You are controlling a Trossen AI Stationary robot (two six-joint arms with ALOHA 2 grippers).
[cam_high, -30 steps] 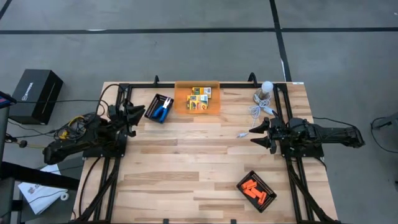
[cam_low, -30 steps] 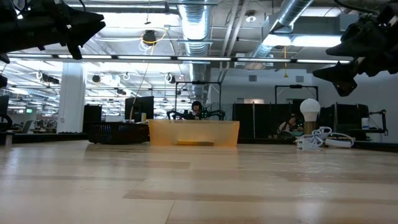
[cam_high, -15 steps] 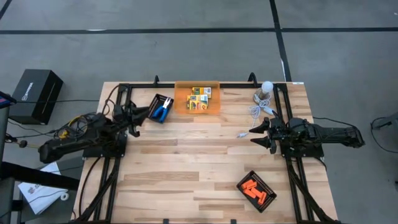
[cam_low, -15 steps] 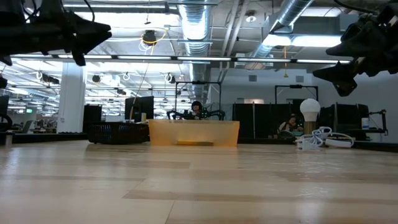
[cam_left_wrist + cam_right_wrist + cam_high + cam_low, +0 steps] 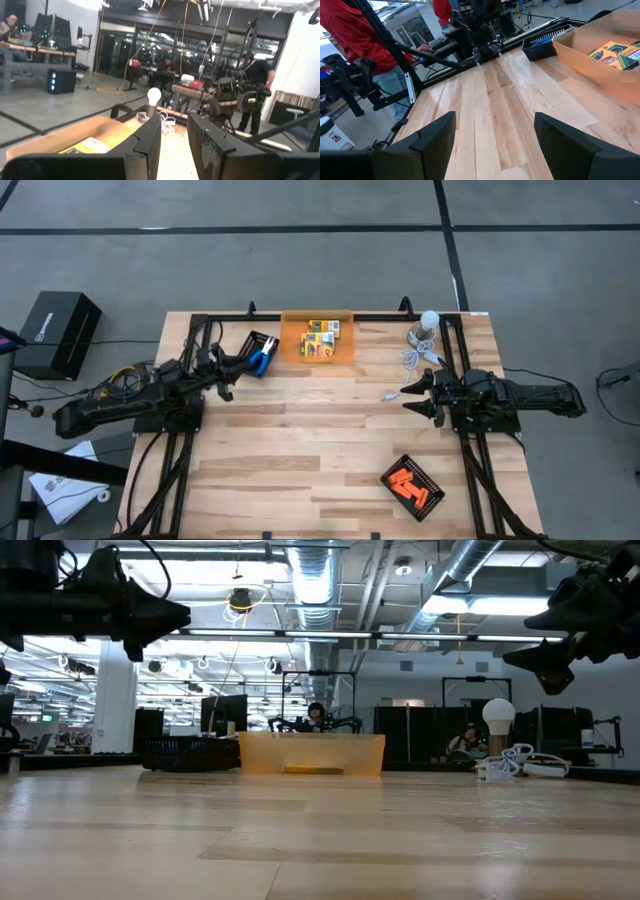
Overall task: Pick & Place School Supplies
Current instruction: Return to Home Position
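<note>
Left gripper (image 5: 237, 364), narrow and empty, now sits farther right, left of centre, near the black tray (image 5: 263, 337); right gripper (image 5: 409, 399), wide and empty, stays parked at centre right, so sorting seems still under way.

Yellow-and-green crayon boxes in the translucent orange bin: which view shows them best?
The high view: looking straight down, it shows the yellow-and-green crayon boxes whole inside the translucent orange bin. The right wrist view shows them cut off, the left wrist view one box partly, the low view mostly the bin's wall.
</note>
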